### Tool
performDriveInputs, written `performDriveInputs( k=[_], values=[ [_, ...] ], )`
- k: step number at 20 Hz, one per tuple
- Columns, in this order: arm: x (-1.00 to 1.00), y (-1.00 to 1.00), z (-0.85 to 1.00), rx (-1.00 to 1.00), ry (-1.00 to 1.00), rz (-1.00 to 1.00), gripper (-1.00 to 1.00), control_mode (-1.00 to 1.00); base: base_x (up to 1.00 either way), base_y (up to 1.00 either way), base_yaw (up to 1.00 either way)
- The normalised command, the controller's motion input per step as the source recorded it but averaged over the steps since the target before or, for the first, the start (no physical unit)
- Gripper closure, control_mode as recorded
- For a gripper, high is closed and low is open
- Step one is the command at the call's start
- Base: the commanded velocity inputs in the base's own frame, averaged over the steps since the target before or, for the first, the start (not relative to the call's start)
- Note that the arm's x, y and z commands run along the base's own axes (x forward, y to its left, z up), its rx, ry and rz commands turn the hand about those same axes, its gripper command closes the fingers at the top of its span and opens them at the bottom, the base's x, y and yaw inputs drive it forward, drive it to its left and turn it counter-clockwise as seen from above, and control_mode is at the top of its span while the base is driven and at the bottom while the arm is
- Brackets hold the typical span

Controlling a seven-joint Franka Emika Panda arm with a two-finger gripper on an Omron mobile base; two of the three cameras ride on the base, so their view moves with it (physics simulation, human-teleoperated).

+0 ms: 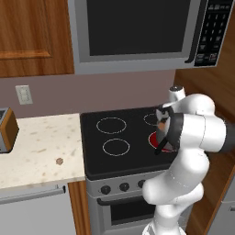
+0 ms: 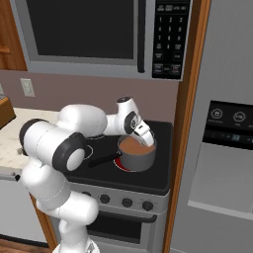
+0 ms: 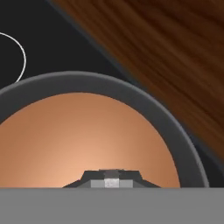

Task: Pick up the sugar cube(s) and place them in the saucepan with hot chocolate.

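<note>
While fingers (image 3: 111, 180) hover over saucepan (image 2: 137, 154), pinching a pale cube (image 3: 111, 183) | wood panel (image 3: 175, 57) beside | speckled cube (image 1: 59, 161) on counter (image 1: 36, 147)

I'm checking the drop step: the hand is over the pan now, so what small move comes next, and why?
Probably open the jaws. The gripper hangs directly above the brown liquid in the saucepan, and a small pale cube sits pinched between the fingertips, so releasing should drop it in.
</note>
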Motion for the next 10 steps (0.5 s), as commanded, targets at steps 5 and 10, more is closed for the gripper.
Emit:
performDriveInputs(
  k=[5,10],
  values=[
    [0.13,-0.01,-0.23,0.00,0.00,0.00,1.00,-1.00,0.00,0.00,0.00],
    [0.26,-0.06,-0.23,0.00,0.00,0.00,1.00,-1.00,0.00,0.00,0.00]
  ],
)
